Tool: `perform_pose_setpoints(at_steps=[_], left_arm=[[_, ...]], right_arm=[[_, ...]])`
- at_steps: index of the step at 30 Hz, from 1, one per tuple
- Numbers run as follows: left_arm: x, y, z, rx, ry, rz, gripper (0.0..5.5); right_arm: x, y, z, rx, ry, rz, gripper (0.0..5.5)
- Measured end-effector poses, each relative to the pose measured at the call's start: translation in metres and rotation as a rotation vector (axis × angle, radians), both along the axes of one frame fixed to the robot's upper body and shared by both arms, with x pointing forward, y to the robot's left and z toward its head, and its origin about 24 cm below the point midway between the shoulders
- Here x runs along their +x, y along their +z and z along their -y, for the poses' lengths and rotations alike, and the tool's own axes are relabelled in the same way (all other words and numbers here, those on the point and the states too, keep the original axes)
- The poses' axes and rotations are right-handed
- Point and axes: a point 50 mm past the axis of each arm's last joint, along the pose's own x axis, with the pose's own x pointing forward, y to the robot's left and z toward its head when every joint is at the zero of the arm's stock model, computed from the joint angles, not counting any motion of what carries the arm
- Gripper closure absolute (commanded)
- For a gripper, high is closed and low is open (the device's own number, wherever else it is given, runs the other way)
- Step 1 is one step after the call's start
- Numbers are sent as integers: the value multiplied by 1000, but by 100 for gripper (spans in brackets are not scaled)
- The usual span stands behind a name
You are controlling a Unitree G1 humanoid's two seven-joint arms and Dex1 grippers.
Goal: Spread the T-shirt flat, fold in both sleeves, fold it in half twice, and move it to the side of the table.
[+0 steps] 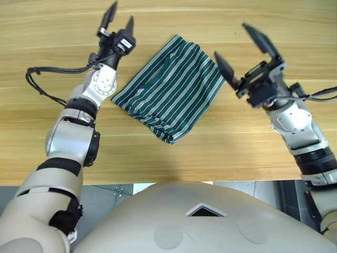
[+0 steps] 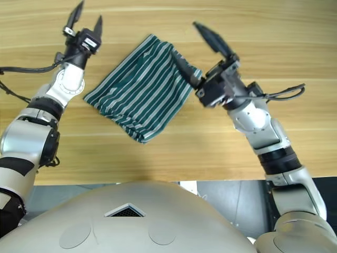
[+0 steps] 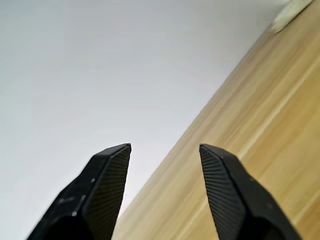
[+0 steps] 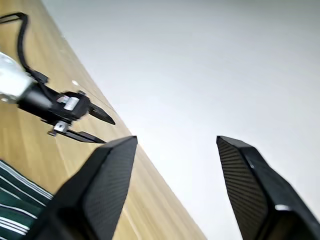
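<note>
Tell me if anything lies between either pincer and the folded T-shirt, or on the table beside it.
Nothing visible does. The left pincer and the right pincer are open, one at each side of the folded striped T-shirt, with only bare wooden table between. No object blocks its path sideways.

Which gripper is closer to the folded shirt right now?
The left gripper: it is lower, just beside the striped T-shirt; the right gripper is held higher above the table, and its finger only seems to overlap the cloth in a head view.
</note>
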Motion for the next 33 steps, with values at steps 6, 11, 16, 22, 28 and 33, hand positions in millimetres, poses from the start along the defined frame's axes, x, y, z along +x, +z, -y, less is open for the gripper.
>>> perform_pose_setpoints(at_steps=[6, 11, 16, 22, 28, 33], left_arm=[[-39, -50, 41, 408, -462, -196, 298], [-38, -50, 41, 457, -468, -205, 298], [-24, -48, 24, 535, -321, -183, 298], [-32, -47, -44, 487, -60, -202, 298], [-52, -53, -45, 218, 87, -160, 298], [-68, -27, -22, -101, 139, -11, 298]], right_arm=[[24, -29, 6, -52, -136, -88, 258], [36, -42, 3, -145, -160, -102, 258], [34, -55, -5, -264, -130, -109, 258], [15, -82, -19, -429, -21, -165, 258], [-1, -94, -40, -552, 103, -152, 258], [0, -90, -66, -551, 176, -93, 258]])
